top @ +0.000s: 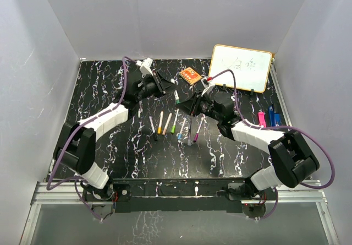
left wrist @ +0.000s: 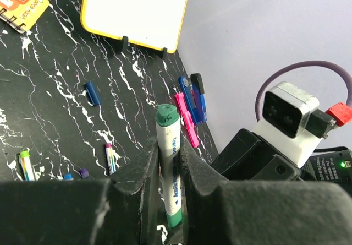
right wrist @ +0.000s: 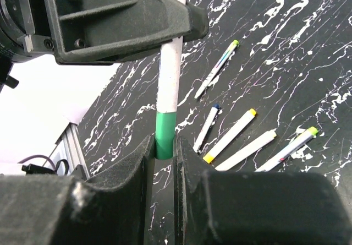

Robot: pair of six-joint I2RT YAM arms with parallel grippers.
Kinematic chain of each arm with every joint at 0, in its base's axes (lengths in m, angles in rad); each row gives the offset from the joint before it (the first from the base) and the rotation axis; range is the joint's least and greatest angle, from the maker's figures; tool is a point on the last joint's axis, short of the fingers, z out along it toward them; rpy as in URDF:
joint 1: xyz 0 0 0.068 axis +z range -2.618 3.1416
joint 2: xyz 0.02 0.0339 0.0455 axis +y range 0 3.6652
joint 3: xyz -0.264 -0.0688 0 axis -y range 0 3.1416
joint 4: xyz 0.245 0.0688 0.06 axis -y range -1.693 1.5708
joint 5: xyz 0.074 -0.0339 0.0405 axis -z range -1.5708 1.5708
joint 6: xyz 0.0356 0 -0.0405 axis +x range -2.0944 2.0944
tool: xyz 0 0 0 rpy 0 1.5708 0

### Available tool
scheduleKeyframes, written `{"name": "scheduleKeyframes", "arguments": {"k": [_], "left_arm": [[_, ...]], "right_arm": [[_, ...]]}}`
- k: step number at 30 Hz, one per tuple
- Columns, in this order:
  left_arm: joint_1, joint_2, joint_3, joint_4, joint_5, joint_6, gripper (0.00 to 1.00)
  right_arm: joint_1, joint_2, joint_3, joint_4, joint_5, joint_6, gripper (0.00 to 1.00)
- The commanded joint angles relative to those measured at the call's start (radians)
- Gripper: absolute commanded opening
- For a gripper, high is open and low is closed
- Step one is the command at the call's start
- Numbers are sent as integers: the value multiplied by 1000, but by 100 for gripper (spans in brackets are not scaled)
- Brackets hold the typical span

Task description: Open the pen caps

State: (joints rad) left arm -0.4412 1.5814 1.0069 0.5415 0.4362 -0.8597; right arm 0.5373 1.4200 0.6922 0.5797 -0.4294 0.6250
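Right gripper (right wrist: 164,146) jaws pinch the green pen cap (right wrist: 165,128) while left gripper (left wrist: 169,148) jaws clamp the marker's white barrel (right wrist: 169,74) above the marbled surface (right wrist: 308,47).

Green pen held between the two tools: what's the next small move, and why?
Probably draw the right tool straight back along the pen's axis, away from the left tool. The right tool is shut on the green cap, the left tool clamps the white barrel, and the cap is not yet off the barrel.
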Motion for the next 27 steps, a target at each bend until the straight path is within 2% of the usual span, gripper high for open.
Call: {"name": "scheduleKeyframes", "arguments": {"k": [1, 12, 14, 16, 18, 21, 27], "left_arm": [[137, 5, 128, 195, -291, 75, 0], [148, -16, 129, 179, -261, 73, 0], [148, -45, 111, 155, -257, 78, 0], [149, -78, 99, 118, -244, 81, 0], [150, -112, 75, 96, -223, 73, 0], [150, -155, 47, 38, -168, 54, 0], [147, -236, -61, -17, -85, -10, 0]], "right_arm": [[57, -18, -48, -197, -224, -24, 0], [65, -48, -42, -207, -179, -32, 0], [65, -64, -35, -207, -166, -30, 14], [66, -79, -26, -207, -154, -35, 21], [65, -89, -15, -207, -131, -42, 35], [63, -85, 11, -213, -124, -53, 46], [62, -44, 71, -214, -135, -69, 59]]}}
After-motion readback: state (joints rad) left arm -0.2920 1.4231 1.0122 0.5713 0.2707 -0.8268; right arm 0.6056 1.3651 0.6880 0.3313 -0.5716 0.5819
